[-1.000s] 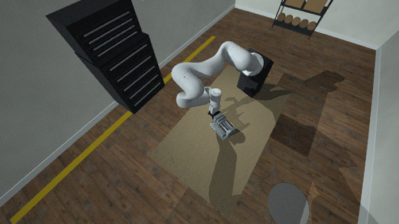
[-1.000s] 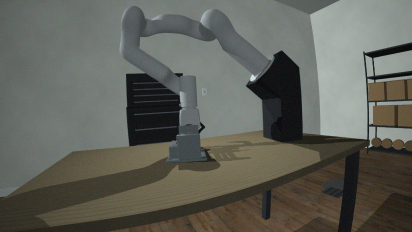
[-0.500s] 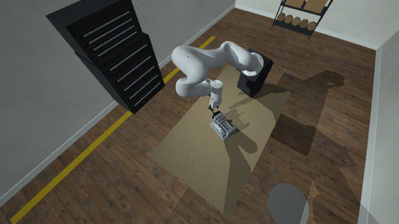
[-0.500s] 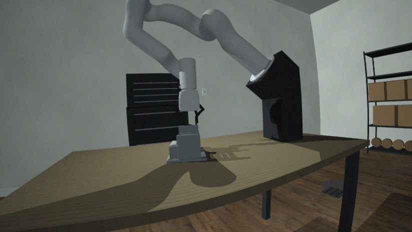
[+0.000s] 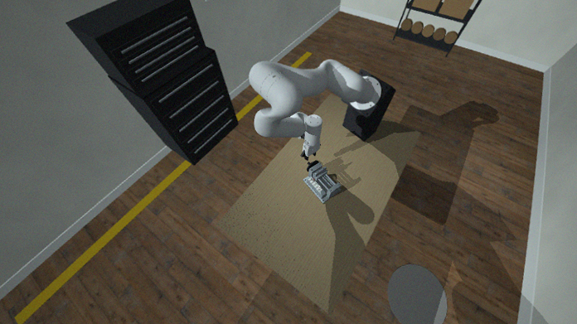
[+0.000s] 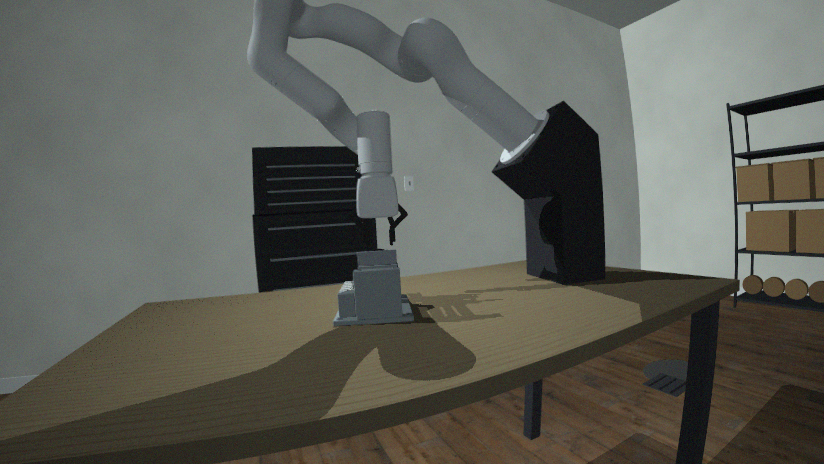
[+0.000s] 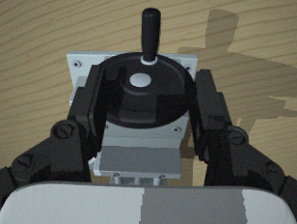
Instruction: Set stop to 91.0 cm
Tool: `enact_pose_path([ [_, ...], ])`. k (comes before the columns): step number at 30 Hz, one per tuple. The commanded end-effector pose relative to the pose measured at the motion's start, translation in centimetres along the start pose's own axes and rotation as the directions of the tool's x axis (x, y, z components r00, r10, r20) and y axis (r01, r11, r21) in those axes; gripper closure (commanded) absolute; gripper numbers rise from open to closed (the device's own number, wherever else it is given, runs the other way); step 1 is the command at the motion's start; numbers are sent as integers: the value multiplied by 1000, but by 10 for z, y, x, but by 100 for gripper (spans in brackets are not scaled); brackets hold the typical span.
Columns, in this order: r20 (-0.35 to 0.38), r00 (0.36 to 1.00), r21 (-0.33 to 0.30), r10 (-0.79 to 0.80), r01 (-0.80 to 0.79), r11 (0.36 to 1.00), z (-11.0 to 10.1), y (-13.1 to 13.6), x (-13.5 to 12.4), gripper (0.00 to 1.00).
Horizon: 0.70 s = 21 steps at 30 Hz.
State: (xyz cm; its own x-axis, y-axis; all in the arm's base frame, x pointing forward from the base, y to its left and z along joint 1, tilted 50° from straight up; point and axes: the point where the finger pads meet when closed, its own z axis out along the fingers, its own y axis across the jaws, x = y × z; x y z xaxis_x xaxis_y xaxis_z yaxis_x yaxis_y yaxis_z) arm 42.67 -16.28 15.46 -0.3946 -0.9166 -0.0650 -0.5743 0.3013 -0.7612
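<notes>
The black handwheel sits at one end of the grey stop device. Its upright black crank handle points to the top of the wrist view. My gripper is part open and holds nothing. In the wrist view its fingers appear on the left and right of the wheel; in the exterior view the visible fingertip is above the device. A grey block shows below the wheel in the wrist view. Small pale markings are too small to read.
The device stands on the wooden table. The arm's black pedestal is at the table's far end. A black drawer cabinet stands by the wall, and a shelf with boxes is farther back.
</notes>
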Motion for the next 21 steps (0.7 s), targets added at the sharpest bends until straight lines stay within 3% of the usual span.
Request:
enact_pose_path([
  [1, 0, 1000, 0, 0, 0, 1000, -12, 0, 0, 43],
  [4, 0, 1000, 0, 0, 0, 1000, -26, 0, 0, 43],
  [10, 0, 1000, 0, 0, 0, 1000, -29, -4, -2, 43],
  [15, 0, 1000, 0, 0, 0, 1000, -29, -57, -25, 43],
  [21, 0, 1000, 0, 0, 0, 1000, -29, -70, -30, 43],
])
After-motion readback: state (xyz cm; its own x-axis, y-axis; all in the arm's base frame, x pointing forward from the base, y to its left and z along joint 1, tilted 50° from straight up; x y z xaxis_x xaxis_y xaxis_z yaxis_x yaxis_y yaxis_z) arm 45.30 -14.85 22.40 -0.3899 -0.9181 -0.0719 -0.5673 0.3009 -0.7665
